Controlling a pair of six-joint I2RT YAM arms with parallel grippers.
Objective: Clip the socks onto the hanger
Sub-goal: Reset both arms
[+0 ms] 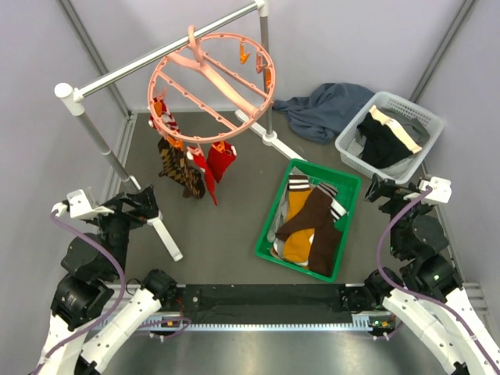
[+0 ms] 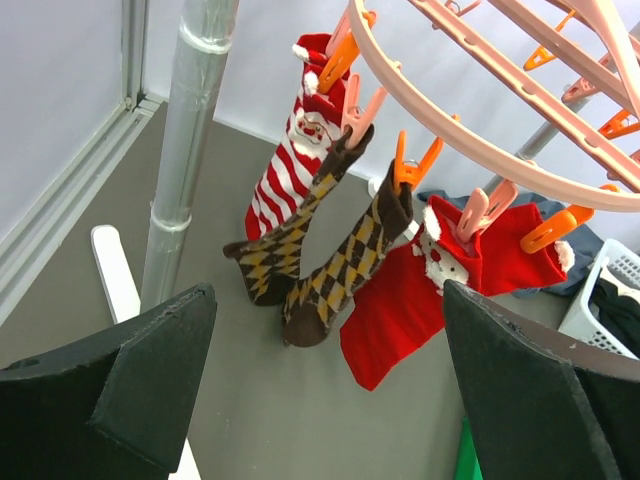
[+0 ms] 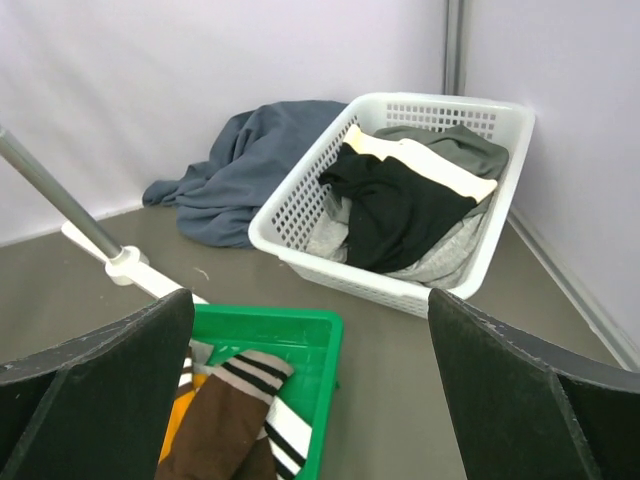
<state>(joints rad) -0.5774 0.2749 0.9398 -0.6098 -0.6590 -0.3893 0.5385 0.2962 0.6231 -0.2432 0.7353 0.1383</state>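
Grey metal rail [image 1: 109, 74] crosses the back of my view, and the pink hanger [image 1: 207, 69] hangs from it by its hook. On the right stands a white basket [image 1: 349, 152] of dark and cream clothes, with a blue-grey cloth [image 1: 320, 109] heaped just beside it. Nearer me is a green bin [image 1: 273, 207] holding a brown sock [image 1: 312, 219] and a mustard sock [image 1: 297, 244], both loose.

On the hanger's near-left rim, a striped sock [image 2: 290, 170], argyle socks [image 2: 340, 260] and red socks [image 2: 400, 310] hang from orange and pink clips [image 2: 415, 165].

My left gripper [image 2: 330, 370] is raised beside the rail's post, facing those hanging socks. Its jaws are spread wide with nothing between them. My right gripper [image 3: 310, 380] is right of the bin, facing the basket, and is equally wide open and empty.
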